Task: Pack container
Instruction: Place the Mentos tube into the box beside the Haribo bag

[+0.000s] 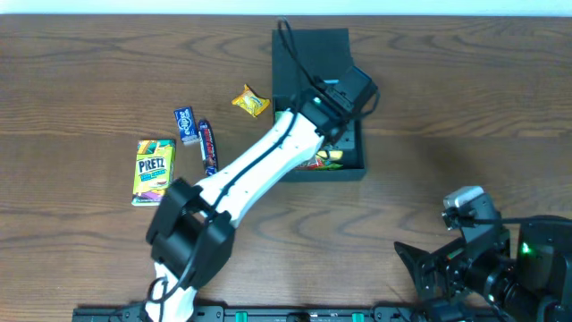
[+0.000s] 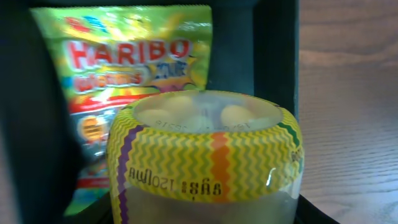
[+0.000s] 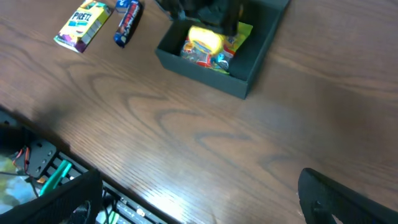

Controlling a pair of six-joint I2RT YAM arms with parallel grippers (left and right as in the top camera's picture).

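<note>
The dark container (image 1: 332, 172) stands open at the back middle of the table, its lid (image 1: 313, 49) lying flat behind it. My left gripper (image 1: 332, 134) reaches down into it. It is shut on a clear tub with a yellow zigzag label (image 2: 208, 155), which fills the left wrist view. A Haribo bag (image 2: 124, 68) lies inside the container behind the tub, against the dark wall (image 2: 273, 56). In the right wrist view the container (image 3: 199, 71) shows the tub (image 3: 205, 40) and the bag inside. My right gripper (image 3: 205, 205) is open and empty at the front right.
Left of the container lie a green-yellow Pretz box (image 1: 154, 170), a small blue packet (image 1: 187, 124), a dark snack bar (image 1: 207, 147) and a yellow wrapped candy (image 1: 251, 102). The right arm (image 1: 500, 259) rests by the table's front edge.
</note>
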